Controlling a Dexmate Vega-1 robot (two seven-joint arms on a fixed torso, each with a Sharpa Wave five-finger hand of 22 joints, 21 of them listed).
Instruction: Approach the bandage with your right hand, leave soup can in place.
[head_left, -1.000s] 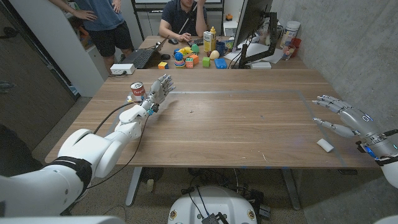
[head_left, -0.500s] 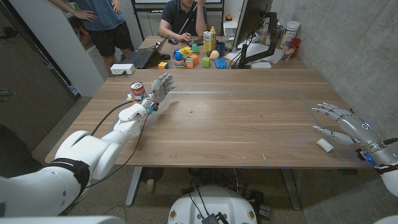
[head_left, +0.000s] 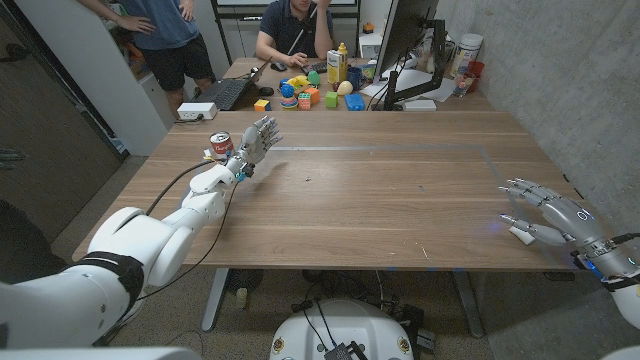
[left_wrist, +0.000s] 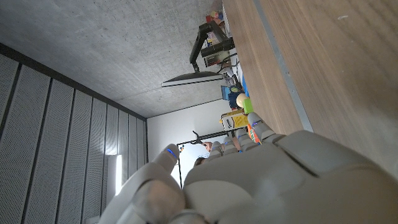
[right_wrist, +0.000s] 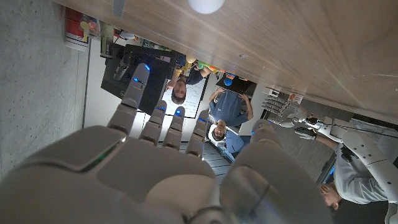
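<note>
Right hand (head_left: 553, 212) hovers with fingers spread, holding nothing, just over the white bandage (head_left: 521, 234) near the table's (head_left: 380, 200) edge at four o'clock. Left hand (head_left: 250, 145), fingers apart, stands beside the soup can (head_left: 221, 146) at ten o'clock. From the right wrist, two people (right_wrist: 219, 134) appear beyond the fingers (right_wrist: 163, 121).

Place: I'm driving this in an office-like robotics lab.
Evidence: bare concrete wall (head_left: 580, 90), wooden table (head_left: 380, 200), monitor (head_left: 405, 35), laptop (head_left: 232, 92), toy blocks (head_left: 300, 93), people (head_left: 295, 30) behind.
</note>
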